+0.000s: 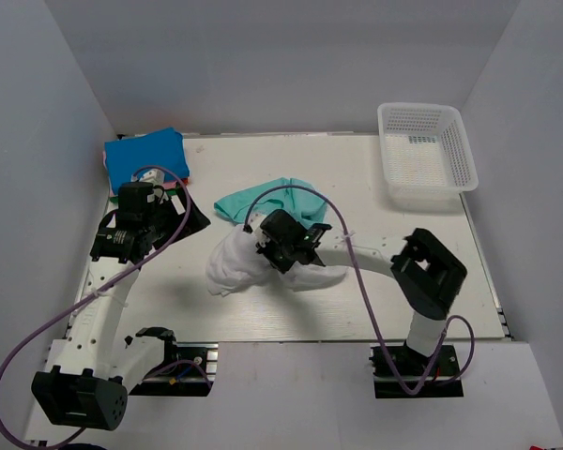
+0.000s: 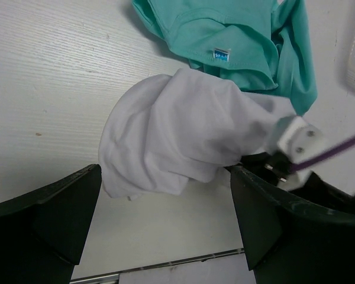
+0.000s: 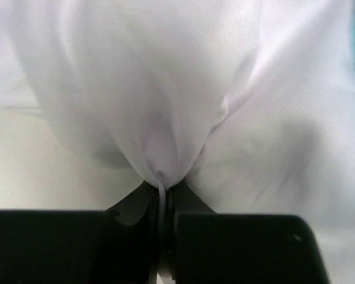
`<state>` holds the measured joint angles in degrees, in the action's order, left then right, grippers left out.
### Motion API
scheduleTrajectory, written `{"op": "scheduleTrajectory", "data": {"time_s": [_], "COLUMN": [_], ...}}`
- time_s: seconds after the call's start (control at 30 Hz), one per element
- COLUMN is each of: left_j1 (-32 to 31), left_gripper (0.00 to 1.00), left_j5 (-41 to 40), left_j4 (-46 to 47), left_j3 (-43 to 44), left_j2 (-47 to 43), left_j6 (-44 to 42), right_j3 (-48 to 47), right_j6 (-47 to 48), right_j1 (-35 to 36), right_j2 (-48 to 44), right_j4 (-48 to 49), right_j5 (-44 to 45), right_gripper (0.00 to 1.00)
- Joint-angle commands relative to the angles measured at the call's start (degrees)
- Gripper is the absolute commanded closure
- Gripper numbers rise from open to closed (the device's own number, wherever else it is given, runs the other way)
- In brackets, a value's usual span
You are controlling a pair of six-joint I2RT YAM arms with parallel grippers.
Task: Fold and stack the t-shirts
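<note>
A crumpled white t-shirt (image 1: 233, 264) lies mid-table, also seen in the left wrist view (image 2: 177, 130). My right gripper (image 1: 281, 244) is shut on a pinch of its fabric (image 3: 165, 118), with the cloth caught between the closed fingertips (image 3: 164, 192). A teal t-shirt (image 1: 272, 199) lies bunched just behind it, its label showing (image 2: 236, 35). A folded blue t-shirt (image 1: 146, 156) tops a pile at the back left. My left gripper (image 1: 155, 225) is open and empty (image 2: 165, 236), raised to the left of the white shirt.
A white plastic basket (image 1: 427, 150) stands at the back right. The dark shape beside the blue pile is my left gripper's open fingers. The table's near edge (image 2: 165, 263) runs below the white shirt. White walls enclose the table.
</note>
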<state>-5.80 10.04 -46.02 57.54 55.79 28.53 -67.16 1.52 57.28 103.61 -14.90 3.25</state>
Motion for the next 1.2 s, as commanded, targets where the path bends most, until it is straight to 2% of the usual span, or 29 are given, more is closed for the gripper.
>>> {"op": "scheduleTrajectory", "data": {"time_s": [0.0,0.1,0.27,0.43,0.5,0.67,0.8,0.83,0.87,1.03,1.07,1.17], "left_j1": [-0.26,-0.26,-0.26,-0.26,-0.26,-0.26,-0.26,-0.26,-0.26,-0.26,-0.26,-0.26], "left_gripper": [0.00,0.00,0.00,0.00,0.00,0.00,0.00,0.00,0.00,0.00,0.00,0.00], "left_j5": [0.94,1.73,3.66,4.81,5.59,6.22,6.74,7.27,7.27,7.27,7.27,7.27], "left_j4": [0.93,2.33,4.53,5.06,5.67,5.68,5.06,5.06,4.54,4.01,4.01,4.71], "left_j3": [0.20,0.21,0.21,0.21,0.21,0.73,1.26,1.26,1.78,3.27,3.28,4.42], "left_j2": [-1.65,-1.13,-0.07,1.87,2.39,4.06,5.56,6.51,7.74,11.53,12.14,15.30], "left_j6": [0.12,0.12,0.12,-0.50,-0.50,-1.02,-2.08,-2.78,-2.78,-3.31,-3.31,-3.31], "right_j3": [-4.19,-3.35,-3.59,-11.06,-14.56,-23.09,-28.72,-29.95,-33.79,-40.24,-41.99,-43.84], "right_j6": [-0.56,0.06,1.56,2.52,3.57,10.25,8.33,7.63,6.32,4.02,3.76,2.35], "right_j1": [0.03,-0.67,-3.57,-14.10,-16.22,-26.41,-37.38,-38.72,-42.91,-50.67,-53.64,-56.57], "right_j2": [-13.74,-21.22,-26.27,-27.85,-27.50,-23.37,-18.19,-17.40,-14.52,-6.69,-5.80,-1.40], "right_j4": [-0.04,4.32,11.46,16.28,19.02,20.52,20.00,18.08,17.19,9.90,9.54,8.13], "right_j5": [-1.04,1.84,16.58,20.39,23.29,25.67,23.92,20.08,18.91,11.27,10.47,8.29], "right_gripper": [1.00,1.00,1.00,1.00,1.00,1.00,1.00,1.00,1.00,1.00,1.00,1.00]}}
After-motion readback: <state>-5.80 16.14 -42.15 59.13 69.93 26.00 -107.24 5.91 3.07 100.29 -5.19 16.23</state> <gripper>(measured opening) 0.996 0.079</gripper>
